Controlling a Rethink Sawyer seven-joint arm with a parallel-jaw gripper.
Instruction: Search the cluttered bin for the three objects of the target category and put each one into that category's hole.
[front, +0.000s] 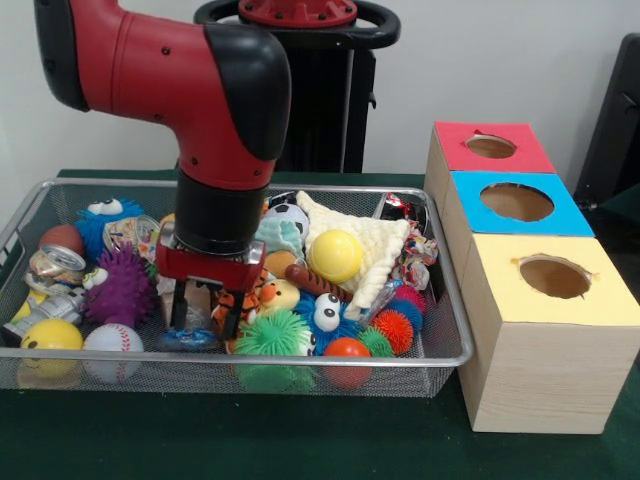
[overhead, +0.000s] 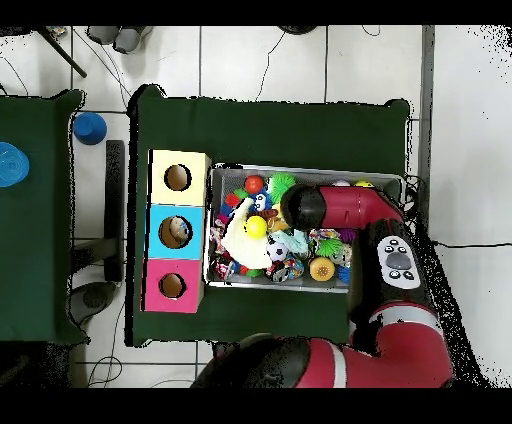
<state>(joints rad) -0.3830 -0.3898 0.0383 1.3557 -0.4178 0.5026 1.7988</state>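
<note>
My gripper (front: 205, 312) is down inside the wire bin (front: 250, 361), near its front left. It is open, with its two fingers (front: 178, 305) spread over a flat blue disc-like thing (front: 188, 340) lying just under the tips. A striped tiger toy (front: 248, 293) lies against one finger. Around it are a purple spiky ball (front: 122, 285), a baseball (front: 112, 338), a green spiky ball (front: 272, 335) and a yellow ball (front: 335, 256) on a cream cloth (front: 372, 243). In the overhead view the arm (overhead: 305, 207) covers the gripper.
Three wooden boxes with round holes stand beside the bin: red-topped (front: 490, 147), blue-topped (front: 517, 203) and yellow-topped (front: 553, 277). The bin also holds cans (front: 55, 265), a yellow smiley ball (front: 50, 335), an orange ball (front: 346, 348) and a soccer ball (front: 290, 215).
</note>
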